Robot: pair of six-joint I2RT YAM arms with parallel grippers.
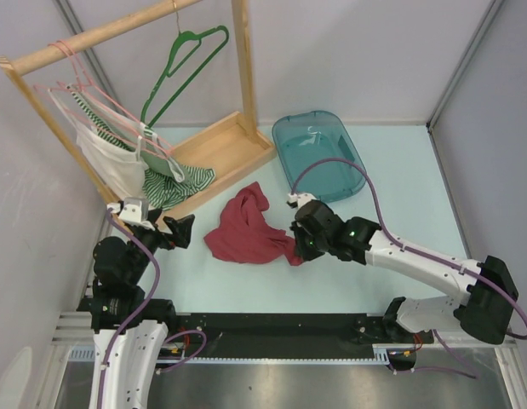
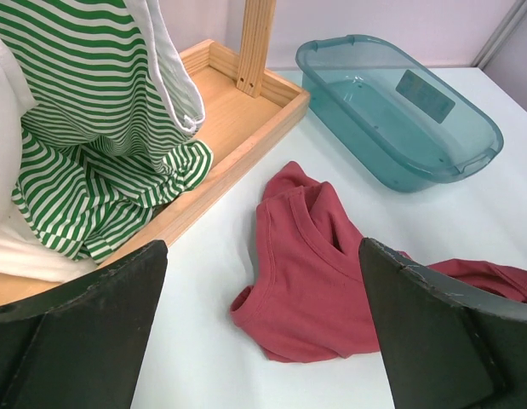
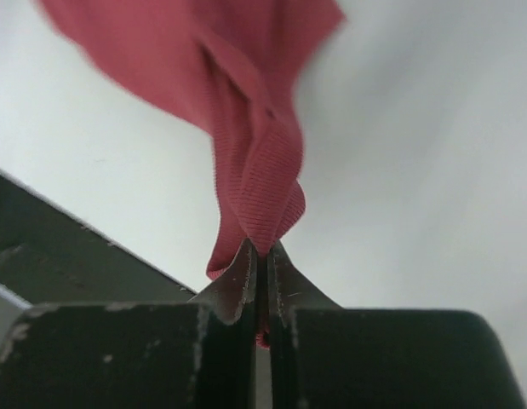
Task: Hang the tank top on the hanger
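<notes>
Right hand (image 3: 265, 260) pinches the tank top (image 1: 246, 230) by a ribbed edge.

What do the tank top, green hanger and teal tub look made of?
The tank top: soft matte knit fabric; ribbed texture, limp folds. The hanger: thin, smooth, green, probably plastic. The tub: glossy translucent plastic; its floor shows through the walls.

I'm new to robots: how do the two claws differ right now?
The left gripper stands wide open, empty; the right gripper is shut, pinching a fold of the tank top. The left gripper sits near the wooden rack, the right gripper at the tank top's right edge. Both are dark, two-fingered.
</notes>
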